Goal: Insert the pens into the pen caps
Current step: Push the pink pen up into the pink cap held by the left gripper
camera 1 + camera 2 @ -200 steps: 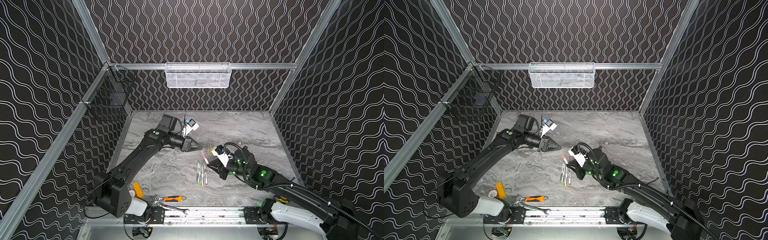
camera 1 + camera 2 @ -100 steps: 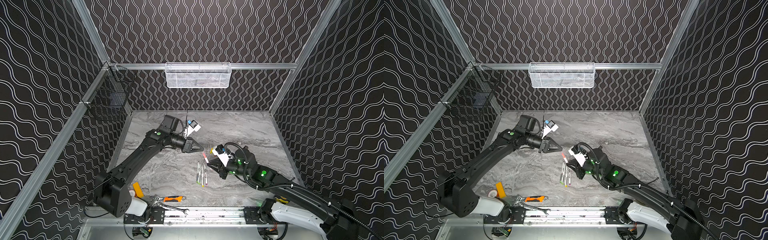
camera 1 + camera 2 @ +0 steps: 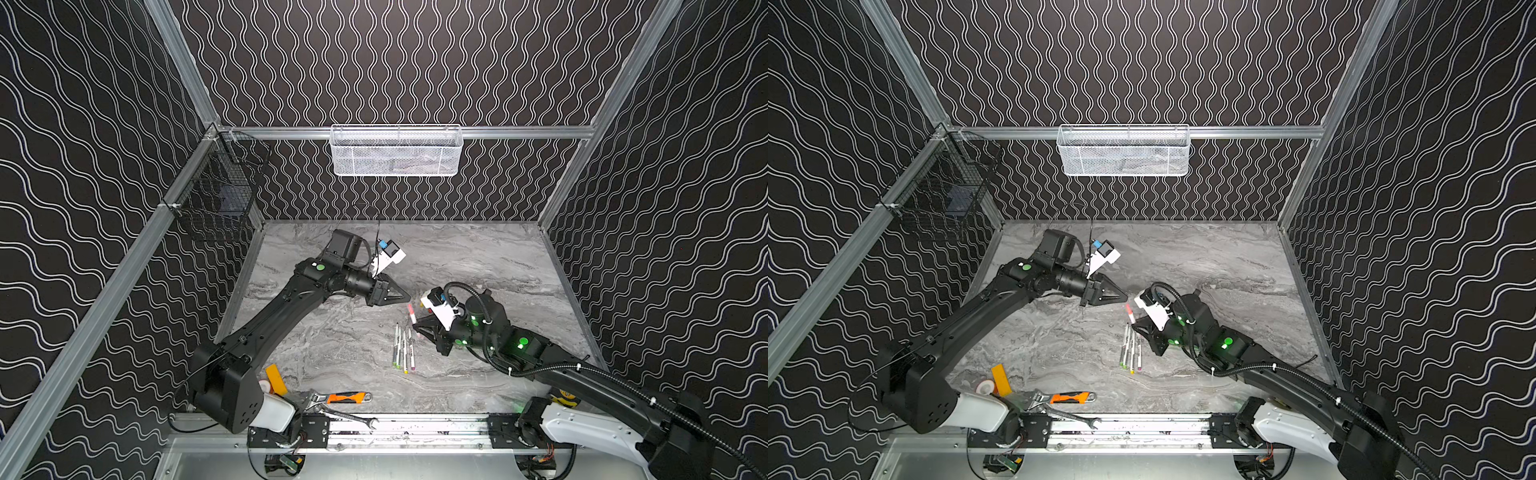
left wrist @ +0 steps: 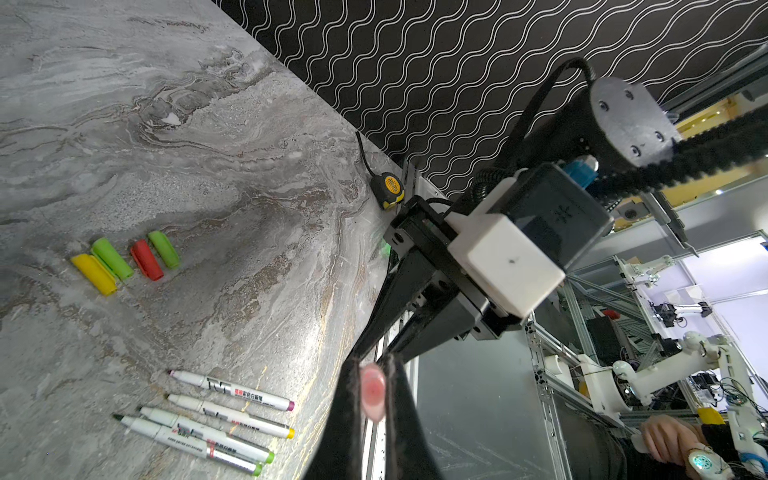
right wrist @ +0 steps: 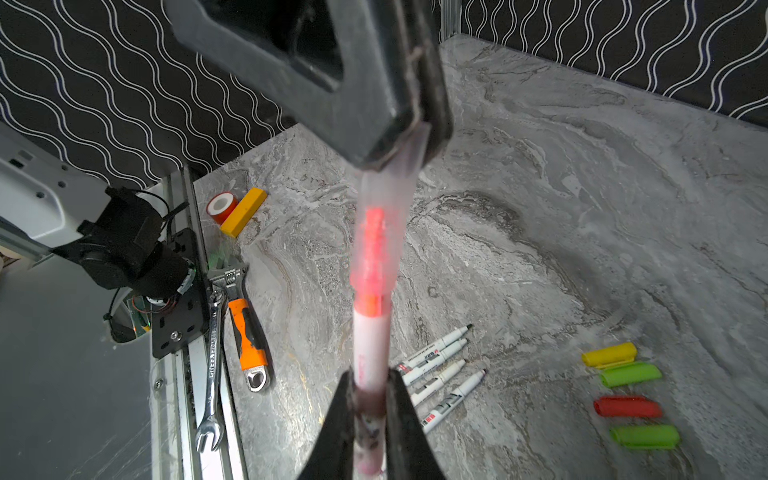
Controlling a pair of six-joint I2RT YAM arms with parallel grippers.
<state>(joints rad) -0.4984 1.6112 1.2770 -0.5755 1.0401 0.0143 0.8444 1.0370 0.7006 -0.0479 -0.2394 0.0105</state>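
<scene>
My right gripper (image 5: 370, 395) is shut on the barrel of a pink-tipped pen (image 5: 371, 336) held above the table. A clear cap (image 5: 392, 183) sits over the pen's tip. My left gripper (image 4: 372, 390) is shut on that cap's far end. In both top views the two grippers (image 3: 409, 297) (image 3: 1136, 327) meet tip to tip at mid-table around the pen (image 3: 1130, 314). Several uncapped pens (image 3: 403, 350) (image 4: 232, 392) lie side by side on the table just below. The yellow (image 4: 94, 274), red (image 4: 146, 259) and two green pen caps (image 5: 629, 374) lie in a row nearby.
An orange-handled wrench (image 3: 347, 397), a steel spanner (image 3: 349, 415), a yellow block (image 3: 276, 378) and a tape roll (image 5: 222, 205) sit at the front edge. A tape measure (image 4: 390, 190) lies by the right wall. A white basket (image 3: 395, 151) and a black wire basket (image 3: 216, 199) hang on the walls.
The left gripper's tip has crept slightly to the right, towards the pen. The right arm has shifted slightly to the left; the things on the table have stayed in place.
</scene>
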